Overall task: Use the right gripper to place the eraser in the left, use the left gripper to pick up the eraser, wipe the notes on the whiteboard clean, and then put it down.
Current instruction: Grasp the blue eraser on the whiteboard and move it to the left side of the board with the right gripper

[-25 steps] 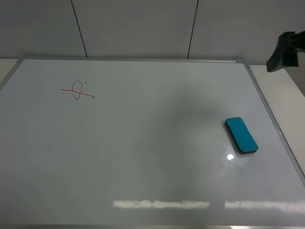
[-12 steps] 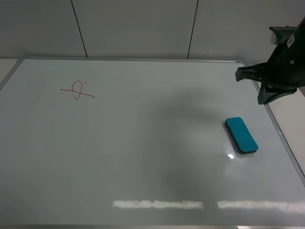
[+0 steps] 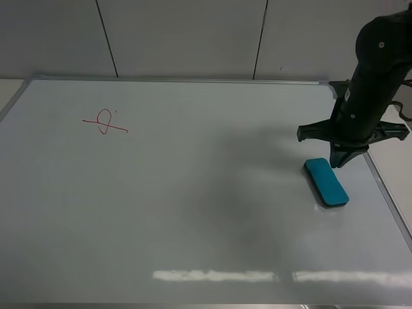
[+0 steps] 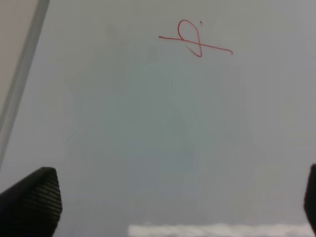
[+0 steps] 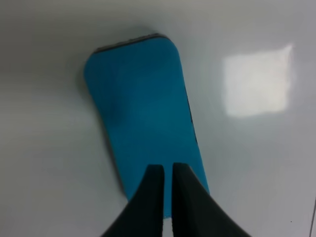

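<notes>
- The whiteboard (image 3: 193, 212), glossy white with a silver frame, lies flat and fills nearly the whole scene as the work surface.
- The right gripper (image 3: 339, 161) hangs at the right over the eraser's far end. Its jaws are pressed together and hold nothing, so a grasp would need them parted.
- The left gripper (image 4: 173, 202) is short of the board's near side, facing its left part, its jaws spread wide and empty, probably ready to receive.
- The eraser (image 3: 326, 182), a teal block, lies flat near the board's right edge.
- The notes (image 3: 104, 122), a red loop crossed by a line, sit unwiped at far left.
</notes>
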Robot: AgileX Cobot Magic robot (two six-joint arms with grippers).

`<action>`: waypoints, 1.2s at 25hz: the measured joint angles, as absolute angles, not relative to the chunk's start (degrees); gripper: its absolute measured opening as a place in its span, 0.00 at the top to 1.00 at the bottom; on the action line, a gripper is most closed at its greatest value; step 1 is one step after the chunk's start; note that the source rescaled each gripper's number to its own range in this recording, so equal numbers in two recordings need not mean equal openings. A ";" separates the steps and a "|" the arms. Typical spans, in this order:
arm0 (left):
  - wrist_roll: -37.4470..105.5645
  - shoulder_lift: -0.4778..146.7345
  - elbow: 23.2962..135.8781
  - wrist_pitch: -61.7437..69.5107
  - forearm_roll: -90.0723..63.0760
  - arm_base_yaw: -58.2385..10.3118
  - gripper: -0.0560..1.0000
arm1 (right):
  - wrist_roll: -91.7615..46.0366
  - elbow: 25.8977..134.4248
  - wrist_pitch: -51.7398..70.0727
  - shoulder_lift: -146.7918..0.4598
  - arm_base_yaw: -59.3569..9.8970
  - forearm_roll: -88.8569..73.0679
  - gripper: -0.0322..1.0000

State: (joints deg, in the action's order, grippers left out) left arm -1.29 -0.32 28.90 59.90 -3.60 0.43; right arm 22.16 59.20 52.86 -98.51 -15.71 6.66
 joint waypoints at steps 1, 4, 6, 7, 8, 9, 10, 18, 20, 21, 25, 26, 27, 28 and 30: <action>-1.29 -0.32 28.90 59.90 -3.60 0.43 0.00 | 22.16 59.20 52.54 -99.60 -15.71 6.66 0.97; -1.29 -0.32 28.90 59.90 -3.60 0.43 0.00 | 22.11 59.24 51.62 -102.70 -15.71 6.66 0.97; -1.29 -0.32 28.90 59.90 -3.60 0.43 0.00 | 22.11 59.24 50.85 -104.39 -15.71 6.66 0.97; -1.29 -0.32 28.90 59.90 -3.60 0.43 0.00 | 22.11 59.30 50.05 -106.57 -15.71 6.66 0.97; -1.29 -0.32 28.90 59.90 -3.60 0.43 0.00 | 22.11 59.36 49.58 -107.63 -15.71 6.66 0.97; -1.29 -0.32 28.90 59.90 -3.60 0.43 0.00 | 22.11 59.63 49.67 -108.23 -15.71 6.72 0.97; -1.29 -0.32 28.90 59.90 -3.60 0.43 0.00 | 22.11 59.75 49.67 -108.52 -15.76 6.72 0.97; -1.29 -0.32 28.90 59.90 -3.60 0.43 0.00 | 22.11 60.44 50.33 -110.97 -20.48 11.50 0.97; -1.29 -0.32 28.90 59.90 -3.60 0.43 0.00 | 22.11 60.49 49.02 -111.00 -22.66 11.84 0.97; -1.29 -0.32 28.90 59.90 -3.60 0.43 0.00 | 21.89 60.56 47.47 -111.00 -23.98 10.85 0.97; -1.29 -0.32 28.90 59.90 -3.60 0.43 0.00 | 18.59 60.93 40.16 -111.00 -27.72 3.49 0.97; -1.29 -0.32 28.90 59.90 -3.60 0.43 0.00 | 16.95 61.01 37.08 -111.00 -28.97 0.00 0.97; -1.29 -0.32 28.90 59.90 -3.60 0.43 0.00 | 15.49 61.01 34.51 -111.00 -30.01 -3.80 0.97; -1.29 -0.32 28.90 59.90 -3.60 0.43 0.00 | 13.97 61.01 32.16 -111.13 -31.26 -7.61 0.97; -1.29 -0.32 28.90 59.90 -3.60 0.43 0.00 | 9.83 61.01 27.63 -111.62 -33.55 -16.46 0.97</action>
